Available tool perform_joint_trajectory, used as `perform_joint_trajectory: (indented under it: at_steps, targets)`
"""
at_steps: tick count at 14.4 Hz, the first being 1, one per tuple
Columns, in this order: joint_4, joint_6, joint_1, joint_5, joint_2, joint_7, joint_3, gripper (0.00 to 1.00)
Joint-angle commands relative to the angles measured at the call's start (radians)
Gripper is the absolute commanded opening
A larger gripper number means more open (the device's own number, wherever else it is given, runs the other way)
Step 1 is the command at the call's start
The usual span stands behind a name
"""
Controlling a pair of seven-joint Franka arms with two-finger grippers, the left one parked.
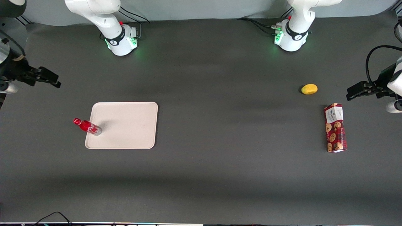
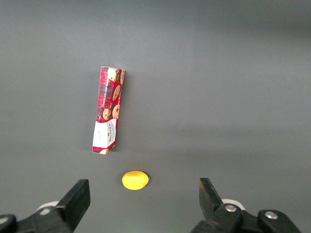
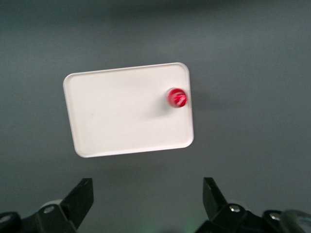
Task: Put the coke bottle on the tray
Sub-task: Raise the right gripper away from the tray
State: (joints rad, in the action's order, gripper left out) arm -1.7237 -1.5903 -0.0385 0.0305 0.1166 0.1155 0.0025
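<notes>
Red coke bottle [image 1: 87, 126] upright on tray [image 1: 128, 125] near its rim, well apart from pincer [image 1: 50, 78], pincer raised above tabletop [image 1: 220, 110], spread wide, holding nothing

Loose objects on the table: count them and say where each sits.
4. The coke bottle stands on the tray, near its edge. The lemon and cookie box lie toward the parked arm's end. The claw is open, away from the tray.
</notes>
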Motion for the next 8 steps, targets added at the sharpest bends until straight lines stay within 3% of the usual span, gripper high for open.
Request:
perform_joint_trajectory:
  at_steps: [1,8]
  targets:
    - [0.029,0.001,-0.012,0.022,0.005,-0.002,-0.030,1.00]
    - [0.064,0.001,-0.015,0.011,-0.009,0.001,-0.035,1.00]
